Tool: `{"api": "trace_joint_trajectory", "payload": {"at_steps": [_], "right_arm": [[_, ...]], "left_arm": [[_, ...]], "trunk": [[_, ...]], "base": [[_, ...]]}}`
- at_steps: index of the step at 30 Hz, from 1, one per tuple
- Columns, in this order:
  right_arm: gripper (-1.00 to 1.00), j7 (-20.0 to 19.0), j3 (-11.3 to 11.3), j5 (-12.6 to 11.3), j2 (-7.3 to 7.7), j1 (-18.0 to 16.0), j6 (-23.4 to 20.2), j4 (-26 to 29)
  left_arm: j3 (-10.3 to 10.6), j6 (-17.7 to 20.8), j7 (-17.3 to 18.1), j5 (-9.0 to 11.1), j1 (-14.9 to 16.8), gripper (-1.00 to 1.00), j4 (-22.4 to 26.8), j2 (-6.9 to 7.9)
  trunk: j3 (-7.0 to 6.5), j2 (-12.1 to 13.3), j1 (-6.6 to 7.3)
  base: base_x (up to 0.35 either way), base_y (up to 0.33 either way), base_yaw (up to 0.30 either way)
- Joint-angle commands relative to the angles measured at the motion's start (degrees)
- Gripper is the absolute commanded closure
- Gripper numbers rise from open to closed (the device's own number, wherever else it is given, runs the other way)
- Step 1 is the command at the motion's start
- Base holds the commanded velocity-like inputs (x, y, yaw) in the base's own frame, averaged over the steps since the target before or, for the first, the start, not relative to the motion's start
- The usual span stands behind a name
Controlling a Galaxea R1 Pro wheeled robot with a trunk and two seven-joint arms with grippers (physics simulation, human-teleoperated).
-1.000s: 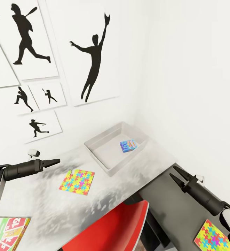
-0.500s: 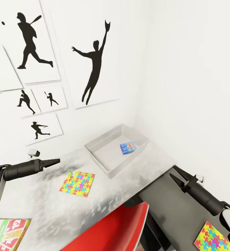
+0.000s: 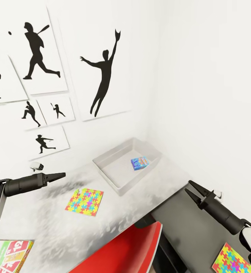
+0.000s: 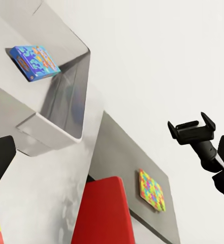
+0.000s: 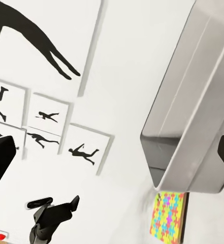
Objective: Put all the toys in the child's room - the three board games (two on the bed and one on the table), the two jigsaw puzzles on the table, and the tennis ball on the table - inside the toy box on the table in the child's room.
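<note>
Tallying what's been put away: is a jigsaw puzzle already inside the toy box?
No, the toy box holds a blue board game; a jigsaw puzzle lies on the table outside it.

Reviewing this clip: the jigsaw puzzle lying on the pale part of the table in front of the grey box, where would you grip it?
The jigsaw puzzle is a thin square lying flat, so a grip from straight above finds nothing to pinch. Probably best is to take its near edge, jaws level with the table, from the robot's side. The left gripper is nearer.
</note>
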State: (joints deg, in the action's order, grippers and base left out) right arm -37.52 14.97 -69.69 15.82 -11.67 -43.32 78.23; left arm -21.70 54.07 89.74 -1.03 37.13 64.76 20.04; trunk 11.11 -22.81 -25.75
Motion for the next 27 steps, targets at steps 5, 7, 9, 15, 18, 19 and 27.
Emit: {"api": "trace_joint_trajectory", "payload": {"at_steps": [5,7,9,15,18,19,27], "right_arm": [[-1.0,0.0,0.1,-0.2,0.0,0.0,-0.3,0.0],[-1.0,0.0,0.1,-0.2,0.0,0.0,-0.3,0.0],[-1.0,0.0,0.1,-0.2,0.0,0.0,-0.3,0.0],[-1.0,0.0,0.1,-0.2,0.0,0.0,-0.4,0.0],[-1.0,0.0,0.1,-0.2,0.0,0.0,-0.4,0.0],[-1.0,0.0,0.1,-0.2,0.0,0.0,-0.4,0.0],[-1.0,0.0,0.1,-0.2,0.0,0.0,-0.3,0.0]], "left_arm": [[0.0,0.6,0.3,0.0,0.0,-1.0,0.0,-0.06],[0.0,0.6,0.3,0.0,0.0,-1.0,0.0,-0.08],[0.1,0.6,0.3,-0.1,0.0,-1.0,0.0,-0.1],[0.1,0.6,0.3,-0.1,0.0,-1.0,0.0,-0.16],[0.1,0.6,0.3,-0.2,0.0,-1.0,0.0,-0.17],[0.1,0.6,0.3,-0.2,0.0,-1.0,0.0,-0.17],[0.2,0.6,0.3,-0.3,0.0,-1.0,0.0,-0.18]], "trunk": [[-0.36,-0.1,-0.04],[-0.55,-0.1,-0.04],[-0.74,-0.1,-0.04],[-1.3,-0.1,-0.04],[-1.59,-0.1,-0.04],[-1.68,-0.1,-0.04],[-2.43,-0.1,-0.04]], "base": [[0.0,0.0,0.0],[0.0,0.0,0.0],[0.0,0.0,0.0],[0.0,0.0,0.0],[0.0,0.0,0.0],[0.0,0.0,0.0],[-0.049,0.0,0.0]]}}
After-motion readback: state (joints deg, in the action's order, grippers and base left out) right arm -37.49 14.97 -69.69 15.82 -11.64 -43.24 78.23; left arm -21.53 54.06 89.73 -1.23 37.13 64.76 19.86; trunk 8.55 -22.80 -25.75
